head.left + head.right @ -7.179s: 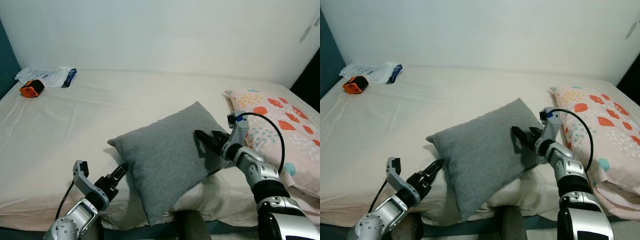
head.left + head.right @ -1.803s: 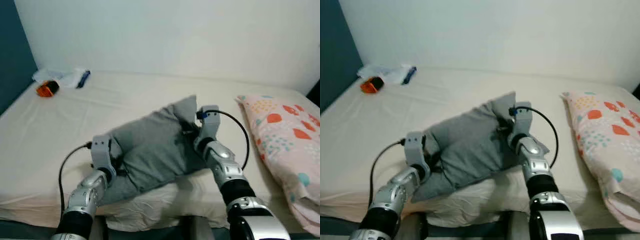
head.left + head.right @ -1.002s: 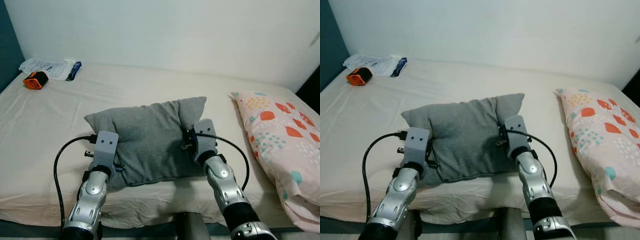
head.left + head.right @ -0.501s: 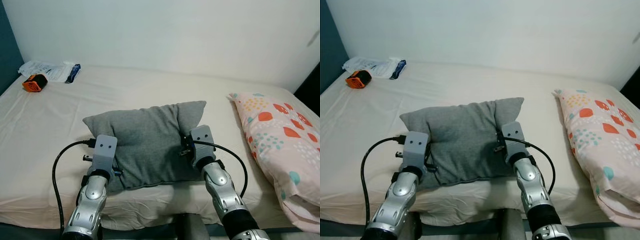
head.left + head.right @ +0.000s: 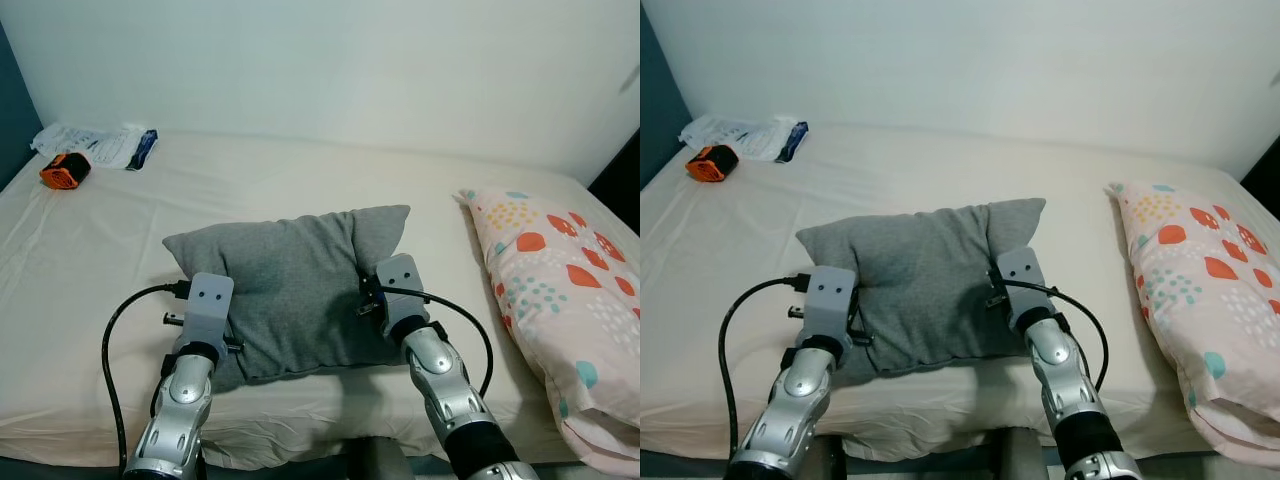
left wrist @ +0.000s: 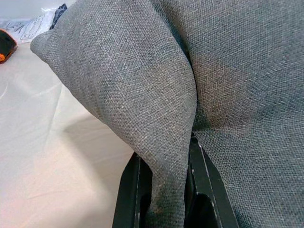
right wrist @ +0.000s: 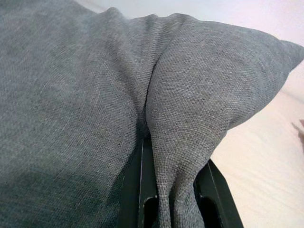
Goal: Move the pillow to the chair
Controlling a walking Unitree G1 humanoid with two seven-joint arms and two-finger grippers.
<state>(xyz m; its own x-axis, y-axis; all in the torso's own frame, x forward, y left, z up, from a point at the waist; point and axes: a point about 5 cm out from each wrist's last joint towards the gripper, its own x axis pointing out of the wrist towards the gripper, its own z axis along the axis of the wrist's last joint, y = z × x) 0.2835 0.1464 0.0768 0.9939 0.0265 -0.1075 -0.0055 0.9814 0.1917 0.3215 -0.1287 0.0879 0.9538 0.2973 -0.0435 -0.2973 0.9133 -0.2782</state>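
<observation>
Grey pillow [image 5: 290, 285] pinched w/ left gripper [image 6: 164, 190] & right gripper [image 7: 173, 187] jaws; no labels legible.

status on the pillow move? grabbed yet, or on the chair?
Done: both pincers have a grip. The left pincer and the right pincer each pinch a fold of the grey pillow. In hand: the pillow is held between the two arms above the bed. Left: carrying it to the chair and setting it down there.
</observation>
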